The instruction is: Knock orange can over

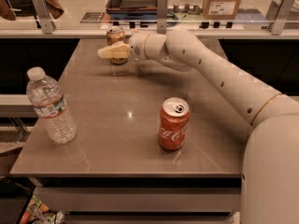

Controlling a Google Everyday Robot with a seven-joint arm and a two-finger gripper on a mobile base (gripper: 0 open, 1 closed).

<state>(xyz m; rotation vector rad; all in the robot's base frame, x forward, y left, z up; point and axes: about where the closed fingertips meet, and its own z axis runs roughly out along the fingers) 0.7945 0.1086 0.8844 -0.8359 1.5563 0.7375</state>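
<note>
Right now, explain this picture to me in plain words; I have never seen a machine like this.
The thick white jointed limb is a robot's single arm, reaching in from the right. One camera looks down over a grey-brown table. At the arm's tip, the cream gripper sits near the far edge, right in front of a mottled golden-orange aluminium can, which stands upright. It appears to hold nothing. Nearer stand a red Coca-Cola can and a clear plastic water bottle.
</note>
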